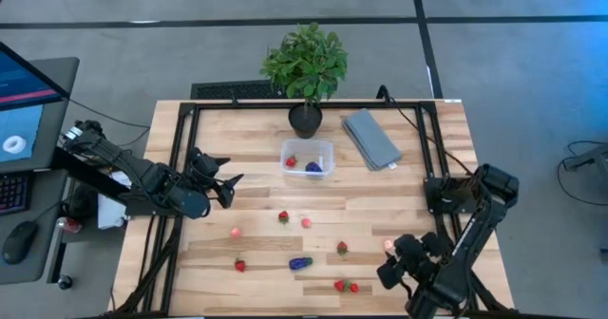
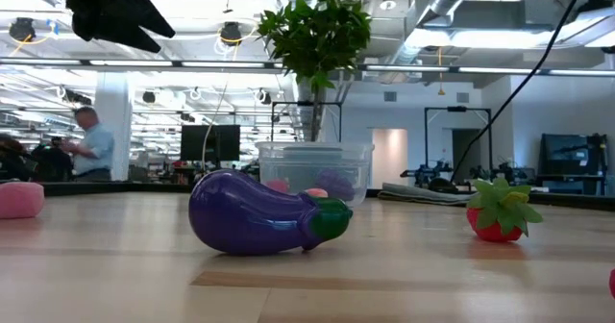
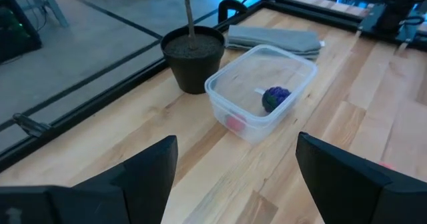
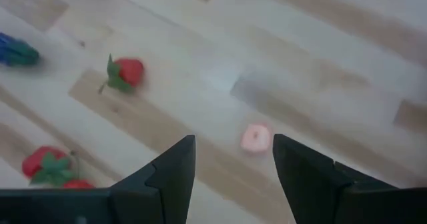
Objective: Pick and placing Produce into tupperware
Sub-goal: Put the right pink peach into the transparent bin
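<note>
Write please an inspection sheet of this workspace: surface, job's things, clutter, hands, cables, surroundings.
Surface: wooden table, black frame around it.
Job's things: clear tub holds a purple piece and a red piece; strawberries, pink pieces and a purple eggplant lie loose on the table.
Clutter: potted plant and folded grey cloth behind the tub.
Hands: left hand open, pointing toward the tub, empty; right hand open above a pink piece, not touching.
Cables: black cable near the cloth.
Surroundings: monitor, mouse at left; person far behind.
</note>
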